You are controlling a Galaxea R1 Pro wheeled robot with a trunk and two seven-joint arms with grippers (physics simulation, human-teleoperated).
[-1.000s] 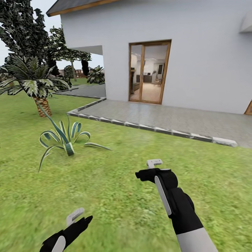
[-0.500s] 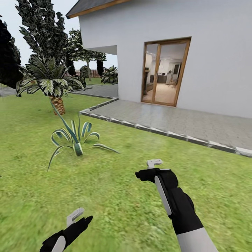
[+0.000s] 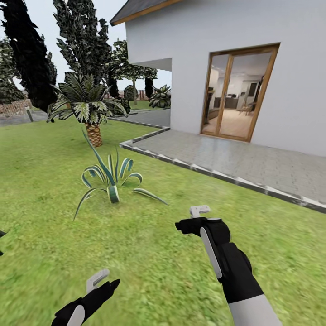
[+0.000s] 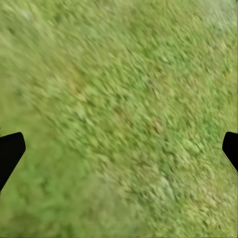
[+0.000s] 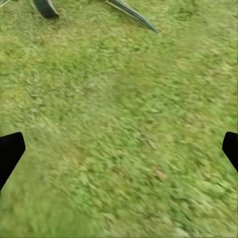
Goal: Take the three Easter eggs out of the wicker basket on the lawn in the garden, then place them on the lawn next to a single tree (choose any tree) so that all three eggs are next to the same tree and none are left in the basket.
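The Easter eggs, the wicker basket and the thick-trunked tree are out of view. Mottled green lawn [image 3: 136, 244] stretches ahead of me in the garden. My left gripper [image 3: 97, 280] hangs low over the grass, and the left wrist view has its fingertips [image 4: 11, 153] far apart with blurred grass between them. Further forward, my right gripper [image 3: 195, 218] is also open over bare grass [image 5: 124, 129], holding nothing.
A striped spiky agave [image 3: 110, 179] grows just ahead to the left, its leaf tips [image 5: 131, 15] near the right gripper. Behind it are a short palm [image 3: 88, 111] and tall dark slim trees [image 3: 27, 54]. A paved patio [image 3: 235, 158] and a white house with a glass door [image 3: 237, 93] lie to the right.
The whole picture has slid to the right, so the camera has turned left, and more dark trees have come into sight. Both arms keep the same pose in the view.
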